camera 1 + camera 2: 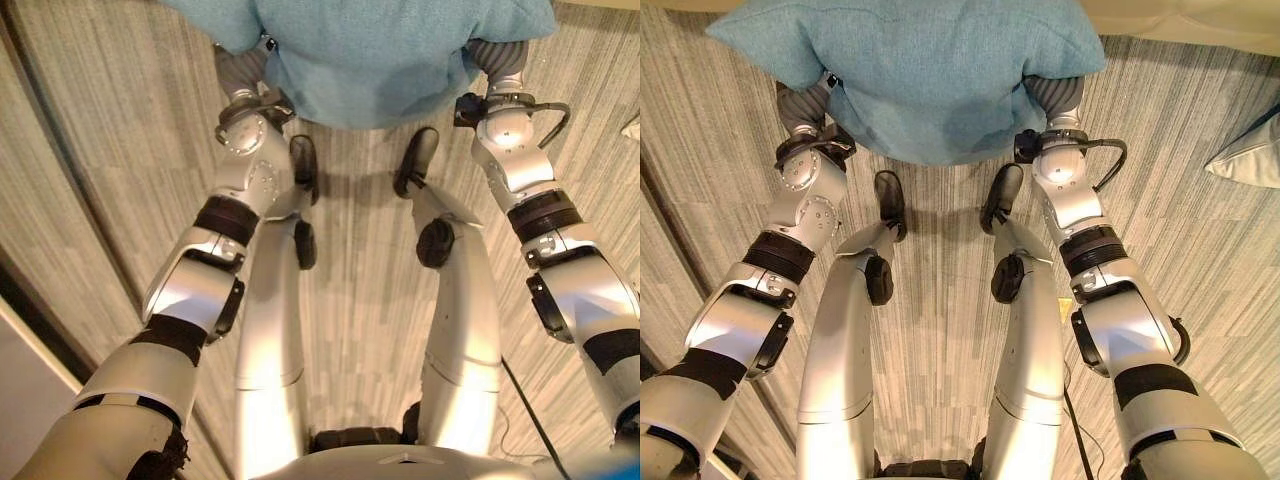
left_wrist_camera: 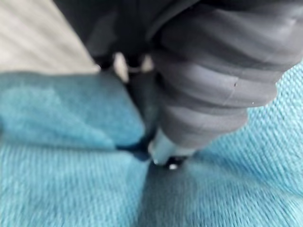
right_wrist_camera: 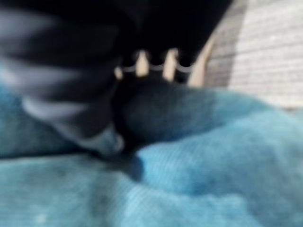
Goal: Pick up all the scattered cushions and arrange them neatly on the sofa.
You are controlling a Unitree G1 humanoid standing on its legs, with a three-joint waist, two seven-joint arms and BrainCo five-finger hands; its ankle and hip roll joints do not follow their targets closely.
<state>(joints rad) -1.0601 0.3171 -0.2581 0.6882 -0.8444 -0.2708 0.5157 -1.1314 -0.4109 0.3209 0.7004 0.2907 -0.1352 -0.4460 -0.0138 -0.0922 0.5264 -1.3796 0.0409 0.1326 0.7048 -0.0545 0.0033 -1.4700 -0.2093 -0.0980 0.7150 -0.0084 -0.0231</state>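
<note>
Teal cushion (image 1: 930, 70): top centre, off the carpet (image 1: 940, 300). Left hand (image 2: 222, 71) and right hand (image 3: 61, 71): pressed into its fabric, grip cannot be told. Pale cushion (image 1: 1250, 150): right edge.

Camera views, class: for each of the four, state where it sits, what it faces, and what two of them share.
Left eye: head, facing down at the teal cushion; both arms show.
Right eye: beside it, same scene, plus a second cushion on the carpet.
Left wrist: along the left hand into the cushion.
Right wrist: along the right hand, likewise.
All share the teal cushion.
</note>
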